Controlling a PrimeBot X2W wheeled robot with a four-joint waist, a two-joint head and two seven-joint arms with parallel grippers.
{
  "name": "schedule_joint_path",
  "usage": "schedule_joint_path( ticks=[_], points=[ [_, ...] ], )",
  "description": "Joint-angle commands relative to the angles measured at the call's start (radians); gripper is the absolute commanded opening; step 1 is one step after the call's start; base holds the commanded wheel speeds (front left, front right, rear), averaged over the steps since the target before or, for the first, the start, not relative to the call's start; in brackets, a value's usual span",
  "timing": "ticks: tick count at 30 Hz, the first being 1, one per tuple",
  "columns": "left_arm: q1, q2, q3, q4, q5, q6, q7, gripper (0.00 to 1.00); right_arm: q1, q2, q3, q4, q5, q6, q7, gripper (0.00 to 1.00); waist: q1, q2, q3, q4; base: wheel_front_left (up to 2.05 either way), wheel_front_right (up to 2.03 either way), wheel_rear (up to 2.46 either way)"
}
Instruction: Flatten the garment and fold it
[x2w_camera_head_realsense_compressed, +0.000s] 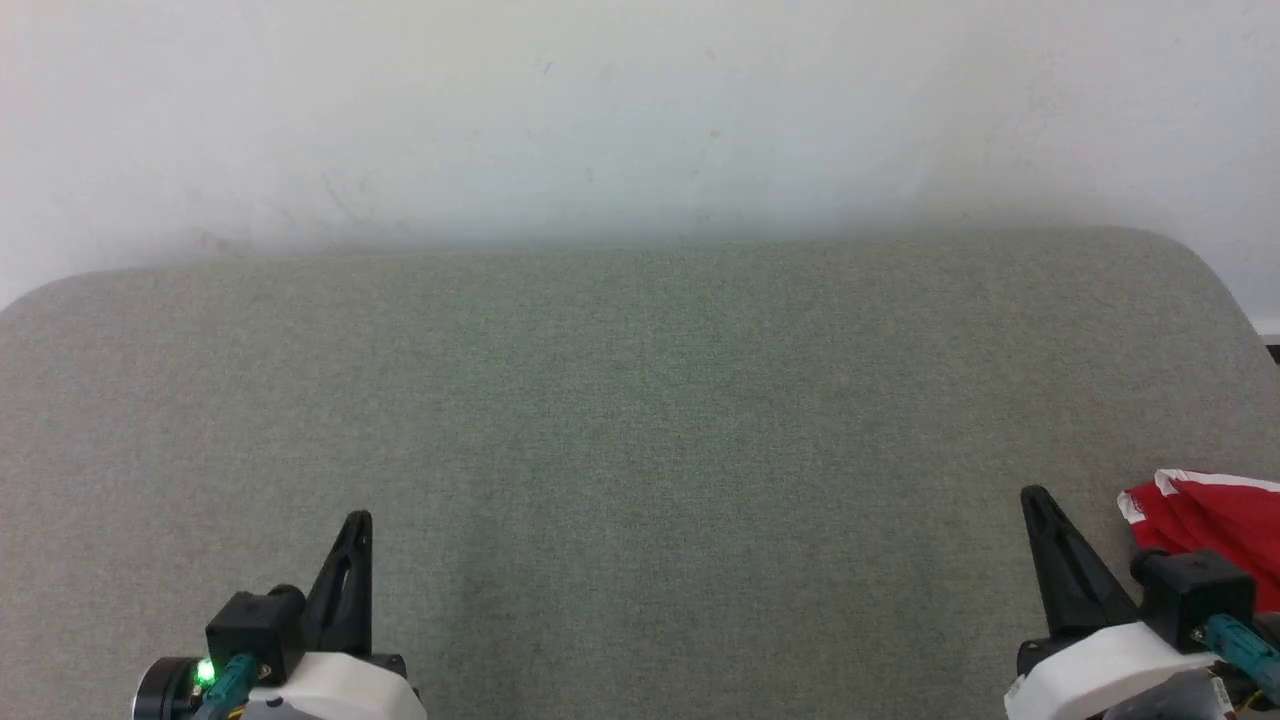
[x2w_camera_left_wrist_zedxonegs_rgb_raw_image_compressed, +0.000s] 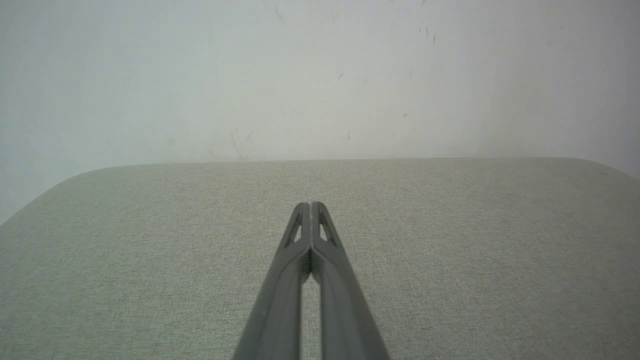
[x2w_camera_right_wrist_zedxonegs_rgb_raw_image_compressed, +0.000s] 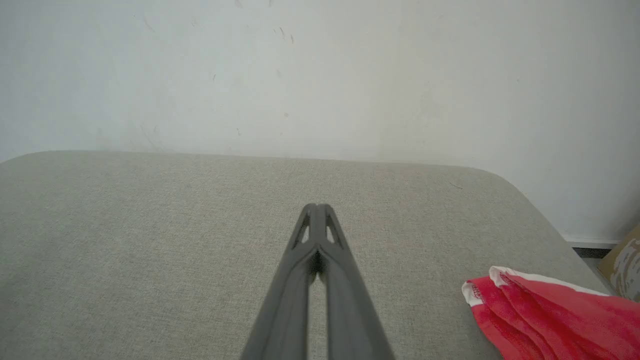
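The red shorts (x2w_camera_head_realsense_compressed: 1215, 530) with a white edge lie bunched at the right edge of the grey-green cushioned surface (x2w_camera_head_realsense_compressed: 640, 420); the right wrist view shows them as folded red fabric (x2w_camera_right_wrist_zedxonegs_rgb_raw_image_compressed: 550, 315) at the lower right. My right gripper (x2w_camera_head_realsense_compressed: 1035, 495) hangs just left of the shorts, apart from them, and its fingertips (x2w_camera_right_wrist_zedxonegs_rgb_raw_image_compressed: 316, 207) meet with nothing between them. My left gripper (x2w_camera_head_realsense_compressed: 358, 518) is at the lower left, far from the shorts. Its fingertips (x2w_camera_left_wrist_zedxonegs_rgb_raw_image_compressed: 310, 205) are also pressed together and hold nothing.
A pale wall (x2w_camera_head_realsense_compressed: 640, 110) rises directly behind the cushioned surface. The surface has rounded far corners, and its right edge drops off just beyond the shorts. A brown cardboard object (x2w_camera_right_wrist_zedxonegs_rgb_raw_image_compressed: 625, 260) sits on the floor past that edge.
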Motion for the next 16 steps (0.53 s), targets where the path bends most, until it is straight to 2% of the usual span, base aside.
schedule_joint_path(
  ticks=[1,16],
  points=[
    [-0.017,-0.007,0.011,-0.008,0.013,-0.006,0.01,0.0,-0.018,0.001,0.002,0.006,-0.011,0.0,-0.004,0.0,0.0,0.0001,0.0,0.0,0.0,0.0,0.0],
    [-0.025,-0.034,0.028,-0.019,0.049,-0.015,0.038,0.0,-0.038,0.002,0.006,0.024,-0.024,0.0,-0.006,0.0,0.0,0.0001,0.0,0.001,0.0,0.0,0.0]
  ],
)
